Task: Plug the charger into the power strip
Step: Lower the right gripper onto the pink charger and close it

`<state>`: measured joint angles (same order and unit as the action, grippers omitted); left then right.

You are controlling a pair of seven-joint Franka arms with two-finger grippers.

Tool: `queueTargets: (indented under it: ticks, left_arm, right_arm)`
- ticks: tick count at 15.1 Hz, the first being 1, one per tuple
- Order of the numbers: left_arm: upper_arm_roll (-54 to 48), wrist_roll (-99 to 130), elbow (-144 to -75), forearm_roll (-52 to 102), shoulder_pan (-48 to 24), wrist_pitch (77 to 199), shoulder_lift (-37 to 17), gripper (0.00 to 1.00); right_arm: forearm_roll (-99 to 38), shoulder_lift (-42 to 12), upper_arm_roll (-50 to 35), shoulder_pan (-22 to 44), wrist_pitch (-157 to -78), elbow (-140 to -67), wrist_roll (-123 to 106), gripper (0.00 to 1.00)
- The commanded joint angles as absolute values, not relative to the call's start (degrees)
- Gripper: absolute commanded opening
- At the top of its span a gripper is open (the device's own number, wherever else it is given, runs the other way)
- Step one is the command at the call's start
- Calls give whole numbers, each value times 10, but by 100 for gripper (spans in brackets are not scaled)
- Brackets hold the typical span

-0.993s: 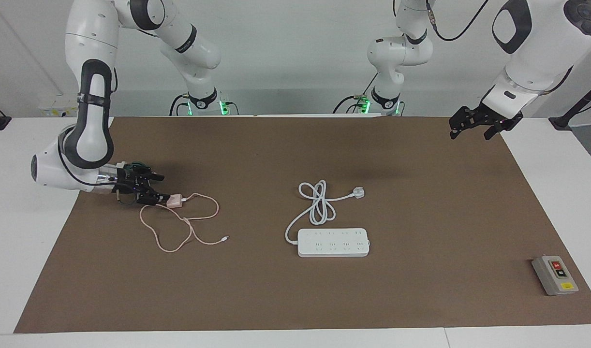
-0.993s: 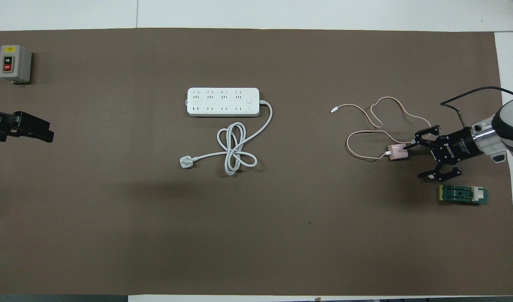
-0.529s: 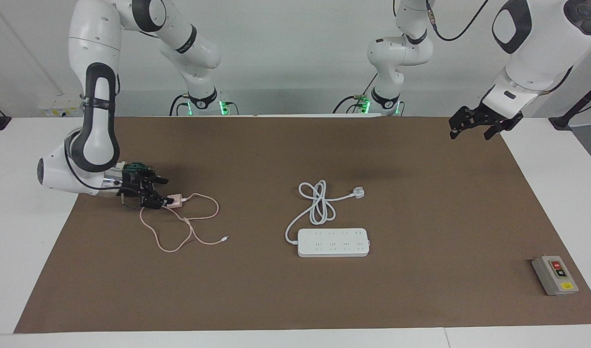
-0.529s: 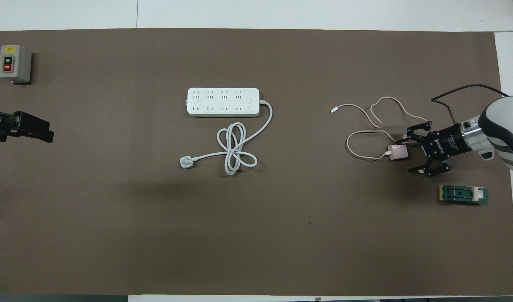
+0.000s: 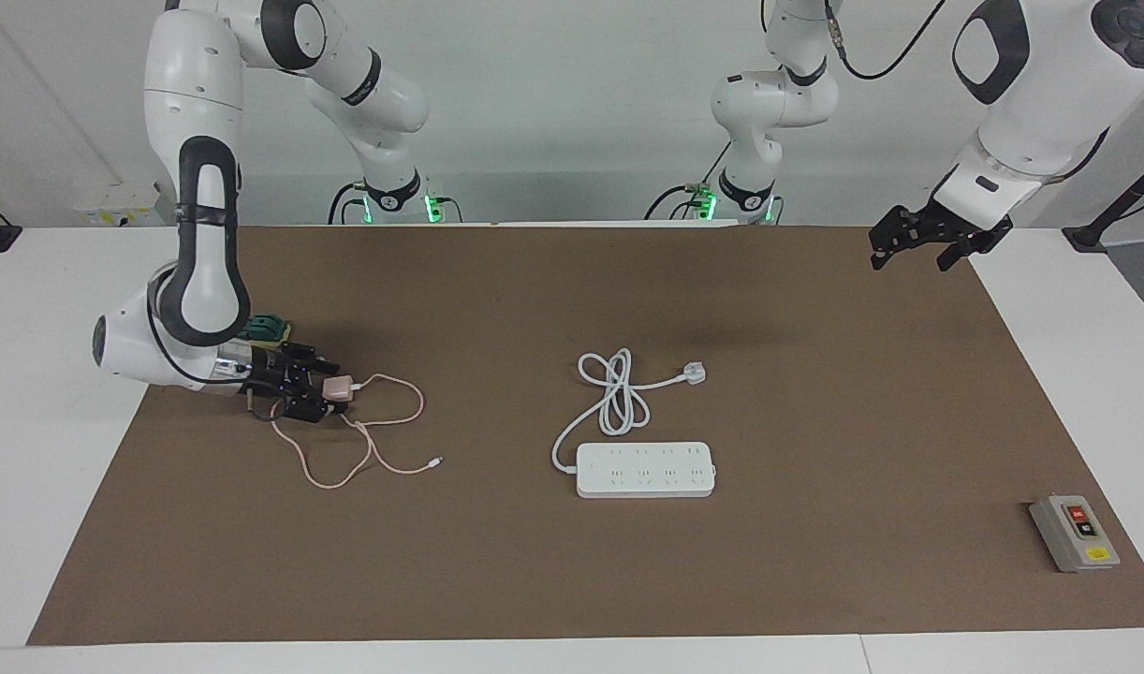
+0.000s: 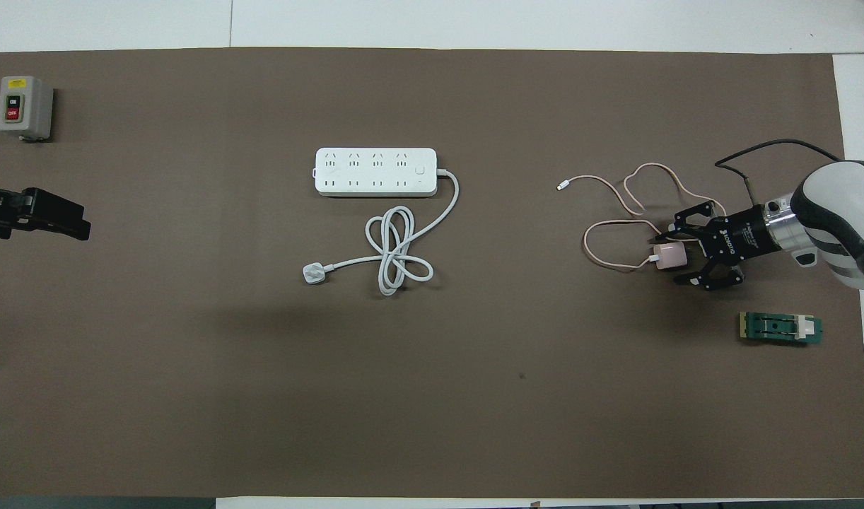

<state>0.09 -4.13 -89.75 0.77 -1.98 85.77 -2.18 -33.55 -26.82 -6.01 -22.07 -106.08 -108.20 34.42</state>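
The pale pink charger lies on the brown mat at the right arm's end of the table. It also shows in the overhead view. Its thin pink cable loops away and ends in a small white connector. My right gripper is low at the mat and open, one finger on each side of the charger. I cannot tell if the fingers touch it. The white power strip lies flat mid-table. My left gripper waits open and empty, raised over the mat's edge at the left arm's end.
The strip's thick white cord is coiled nearer the robots and ends in a white three-pin plug. A grey switch box stands at the left arm's end. A small green block lies nearer the robots than the right gripper.
My right gripper has moved in toward the charger, so its open fingers now stand on either side of it. The charger, the strip and the left arm have not moved.
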Motion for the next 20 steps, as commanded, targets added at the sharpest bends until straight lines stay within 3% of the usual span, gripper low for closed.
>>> queueTargets:
  ticks: [1, 9, 11, 12, 13, 15, 20]
  left_arm:
    - [4, -37, -910, 12, -21, 860, -11, 100]
    - [4, -37, -910, 12, -20, 860, -11, 100]
    - [4, -38, -910, 12, -21, 861, -11, 100]
    - [4, -37, -910, 12, -20, 860, -11, 100]
    - [4, -37, -910, 12, -21, 861, -11, 100]
    - [4, -38, -910, 12, -20, 860, -11, 100]
    - [4, -38, -910, 12, -20, 860, -11, 100]
  right_arm:
    - [-346, -272, -62, -229, -1072, -1091, 346, 80]
    - [-368, -271, -62, -237, -1092, -1103, 345, 73]
    - [-371, -271, -61, -238, -1092, -1103, 345, 62]
    - [-371, -271, -61, -238, -1091, -1103, 344, 52]
    - [-371, -271, -61, -239, -1091, -1103, 341, 38]
    - [-371, -270, -61, -241, -1091, -1103, 338, 0]
    - [-371, -269, -62, -241, -1071, -1097, 338, 0]
